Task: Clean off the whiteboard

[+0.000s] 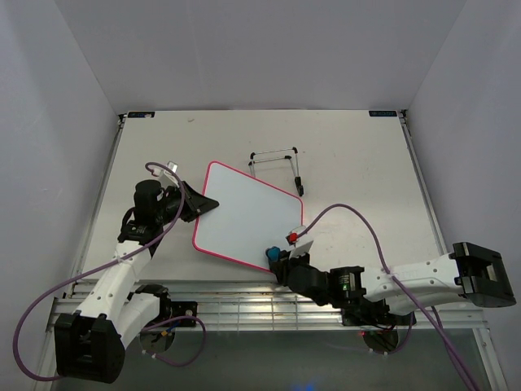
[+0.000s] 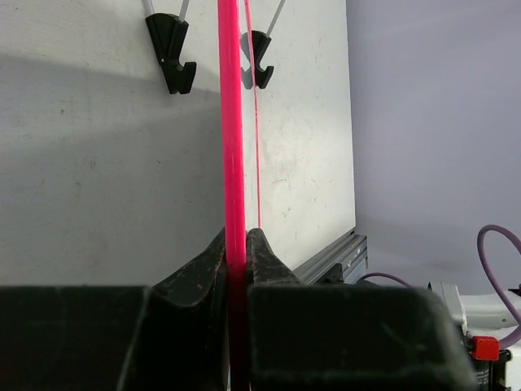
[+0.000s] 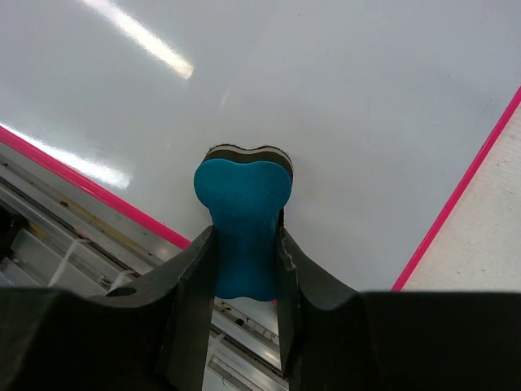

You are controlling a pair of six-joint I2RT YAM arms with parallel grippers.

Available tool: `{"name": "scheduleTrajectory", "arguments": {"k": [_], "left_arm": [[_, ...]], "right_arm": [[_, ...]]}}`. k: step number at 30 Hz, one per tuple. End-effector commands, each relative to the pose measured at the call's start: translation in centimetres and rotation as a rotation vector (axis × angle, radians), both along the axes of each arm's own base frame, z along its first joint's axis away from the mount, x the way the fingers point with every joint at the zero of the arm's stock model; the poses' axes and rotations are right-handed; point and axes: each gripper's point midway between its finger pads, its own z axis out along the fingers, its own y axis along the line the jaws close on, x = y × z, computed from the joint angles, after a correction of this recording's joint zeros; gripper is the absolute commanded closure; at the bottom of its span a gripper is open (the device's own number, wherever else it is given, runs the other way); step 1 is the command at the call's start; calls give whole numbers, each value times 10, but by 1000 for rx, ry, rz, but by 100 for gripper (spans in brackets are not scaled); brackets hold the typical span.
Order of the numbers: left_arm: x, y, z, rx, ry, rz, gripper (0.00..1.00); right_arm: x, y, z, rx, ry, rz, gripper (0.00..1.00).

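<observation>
Whiteboard [image 1: 248, 213]: held up off the surface [image 1: 350, 155], tilted, left of centre, turned at an angle, with one corner toward the near rail. The face reads plain white inside a pink-red frame.

Left end effector [image 1: 198, 205]: at the board's left edge. The left wrist view shows the fingers pressed together on the pink frame, pinching it edge-on. That edge is raised off the surface.

Right end effector [image 3: 244, 244]: at the board's near corner, jaws clamped on the waist of a blue bone-shaped eraser [image 3: 242, 216]. The eraser's dark felt end meets the white face just inside the near frame line.

Wire stand [image 1: 277, 167]: thin and silver with black joints, on the surface just beyond the board's far right corner, apart from it.
</observation>
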Motion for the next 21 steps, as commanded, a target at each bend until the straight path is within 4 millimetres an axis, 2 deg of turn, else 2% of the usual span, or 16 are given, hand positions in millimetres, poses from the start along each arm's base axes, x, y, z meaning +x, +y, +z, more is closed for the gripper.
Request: {"name": "scheduleTrajectory", "arguments": {"k": [1, 4, 6, 7, 8, 9, 10, 11, 12, 13, 14, 15, 16, 18, 19, 21], "left_arm": [[6, 1, 18, 10, -112, -3, 100], [4, -3, 22, -4, -133, -28, 100], [0, -6, 28, -26, -154, -52, 100], [-2, -8, 37, -47, -185, -60, 100], [-2, -8, 42, -50, -207, -61, 100], [-3, -9, 49, -64, -221, -62, 100], [-4, -9, 54, -72, -235, -60, 100], [-5, -9, 59, -81, -243, -59, 100], [-5, -10, 67, -102, -256, -54, 100], [-5, -10, 73, -115, -262, -53, 100], [-5, -10, 78, -128, -265, -50, 100], [-5, -12, 92, -158, -277, -49, 100], [-5, -12, 99, -174, -281, -47, 100], [-4, -14, 118, -210, -312, -53, 100], [-4, -15, 133, -231, -326, -55, 100], [1, -15, 146, -238, -344, -47, 100]], "right_arm": [[-1, 15, 39, 137, -5, -5, 87], [8, 5, 60, 133, -47, -36, 87], [25, -7, 71, 112, -23, -82, 87], [55, -35, 68, 60, 6, -181, 86], [67, -50, 57, 18, 52, -208, 86], [69, -56, 48, -1, 134, -164, 85], [77, -75, 38, -48, 166, -183, 85], [102, -108, 33, -93, 181, -275, 86], [107, -121, 29, -110, 204, -287, 86], [119, -149, 25, -122, 220, -372, 86], [122, -160, 22, -146, 223, -367, 86], [119, -161, 12, -134, 280, -335, 85], [126, -180, 5, -133, 311, -390, 85], [122, -188, -14, -158, 382, -367, 81], [120, -196, -31, -189, 442, -383, 80], [115, -195, -50, -224, 513, -363, 79]]}}
